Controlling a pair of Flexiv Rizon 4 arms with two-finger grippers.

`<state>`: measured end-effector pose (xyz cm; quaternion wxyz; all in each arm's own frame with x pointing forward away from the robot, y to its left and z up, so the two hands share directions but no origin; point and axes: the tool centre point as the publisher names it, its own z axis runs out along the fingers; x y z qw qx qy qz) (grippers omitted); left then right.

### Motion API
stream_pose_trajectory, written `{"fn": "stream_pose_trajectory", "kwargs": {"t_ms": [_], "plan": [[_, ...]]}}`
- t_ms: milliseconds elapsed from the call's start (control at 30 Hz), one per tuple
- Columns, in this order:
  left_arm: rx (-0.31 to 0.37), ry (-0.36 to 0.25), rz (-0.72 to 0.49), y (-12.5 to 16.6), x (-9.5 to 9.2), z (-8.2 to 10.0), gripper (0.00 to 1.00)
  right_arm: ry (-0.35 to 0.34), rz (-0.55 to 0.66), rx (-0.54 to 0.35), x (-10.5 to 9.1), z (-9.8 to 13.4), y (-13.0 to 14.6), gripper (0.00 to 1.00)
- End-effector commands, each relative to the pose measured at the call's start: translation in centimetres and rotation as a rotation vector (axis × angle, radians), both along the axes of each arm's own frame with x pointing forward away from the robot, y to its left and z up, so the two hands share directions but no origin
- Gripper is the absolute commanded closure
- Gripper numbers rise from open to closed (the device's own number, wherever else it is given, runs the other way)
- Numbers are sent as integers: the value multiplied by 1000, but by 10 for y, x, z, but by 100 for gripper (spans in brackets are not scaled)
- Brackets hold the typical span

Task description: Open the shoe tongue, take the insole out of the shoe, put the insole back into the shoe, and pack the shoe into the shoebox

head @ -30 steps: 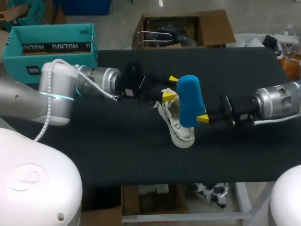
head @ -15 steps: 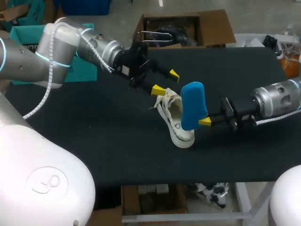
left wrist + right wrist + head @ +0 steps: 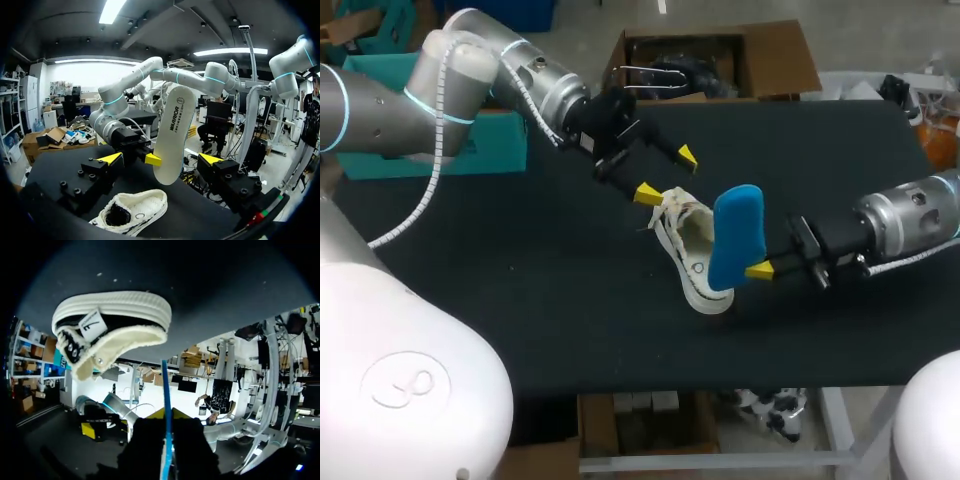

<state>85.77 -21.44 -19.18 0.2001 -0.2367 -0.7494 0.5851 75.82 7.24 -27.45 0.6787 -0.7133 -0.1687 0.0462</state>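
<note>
A white canvas shoe (image 3: 692, 262) stands on its sole in the middle of the black table (image 3: 520, 300). Just right of it, the blue insole (image 3: 735, 238) stands upright with my right gripper (image 3: 760, 270) shut on its lower edge. In the left wrist view the insole's white underside (image 3: 172, 130) faces me, above the shoe (image 3: 132, 215). My left gripper (image 3: 667, 174) hovers open and empty above and behind the shoe's tongue end. The right wrist view has the shoe (image 3: 107, 325) ahead and the insole (image 3: 166, 405) edge-on between the fingers. The teal shoebox (image 3: 485, 155) sits back left.
My left arm (image 3: 450, 85) crosses in front of the shoebox and hides most of it. Bare black table surface lies to the front and left of the shoe.
My left gripper opened wide and moved slightly left. The right gripper shifted the insole slightly right and down, still gripping it.
</note>
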Motion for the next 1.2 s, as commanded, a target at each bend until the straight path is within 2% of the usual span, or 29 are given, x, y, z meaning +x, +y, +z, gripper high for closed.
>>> {"fn": "stream_pose_trajectory", "kwargs": {"t_ms": [33,200,467,733,867,1200], "plan": [[72,-33,-432,-7,28,-5,0,-12,47,14,-4,-4,6,100],[91,-54,-516,-9,25,-13,0,-45,71,11,-13,-5,10,100],[76,-59,-528,-5,18,-28,0,-77,92,36,-17,-5,9,100],[69,-59,-534,-2,15,-32,0,-93,125,51,-19,-4,3,100],[83,-86,-599,0,9,-32,0,-83,144,75,-19,-6,2,100],[83,-86,-599,0,9,-32,0,-83,158,87,-19,-6,2,100]]}}
